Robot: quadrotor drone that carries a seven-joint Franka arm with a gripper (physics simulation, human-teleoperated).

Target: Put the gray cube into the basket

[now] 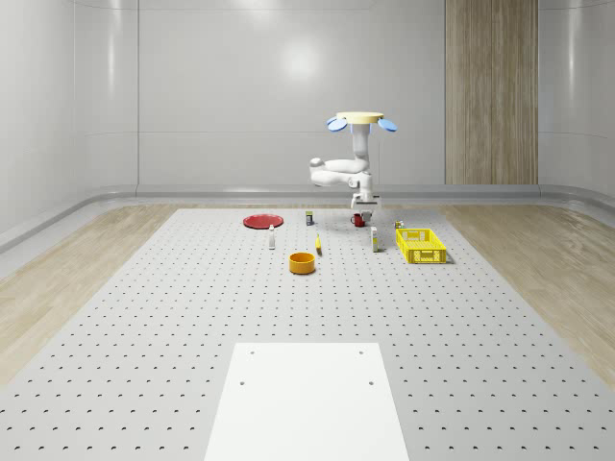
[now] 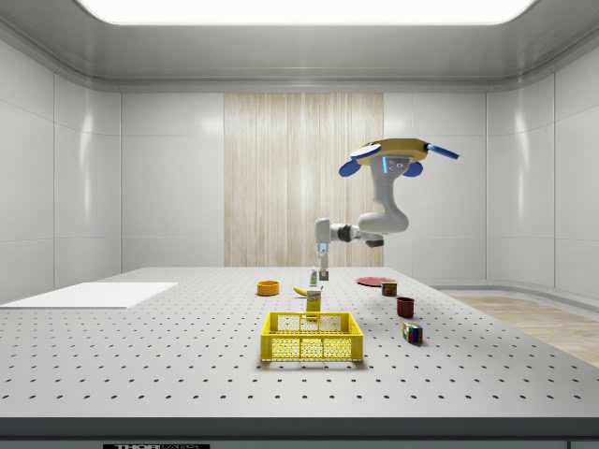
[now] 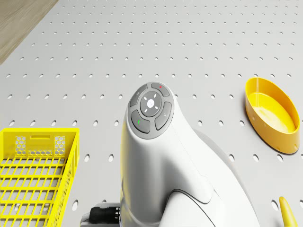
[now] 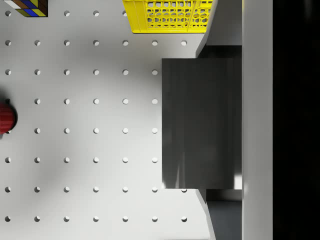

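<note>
the drone [image 2: 397,154] hovers above the perforated grey table [image 1: 173,317], beyond the yellow plastic lattice basket [image 2: 312,337] as the side view has it. its white arm [image 2: 370,224] reaches toward the basket with the gripper [image 2: 322,273] pointing down, off the table surface. in the wrist view the dark gray cube [image 4: 200,122] sits pressed between the fingers [image 4: 257,120], jaws closed on its faces, raised clear of the table and just short of the basket's rim. a red cup [image 2: 405,306] and a multicoloured puzzle cube [image 2: 412,332] stand beside the basket; an orange round bowl [image 1: 303,262] lies farther from it.
</note>
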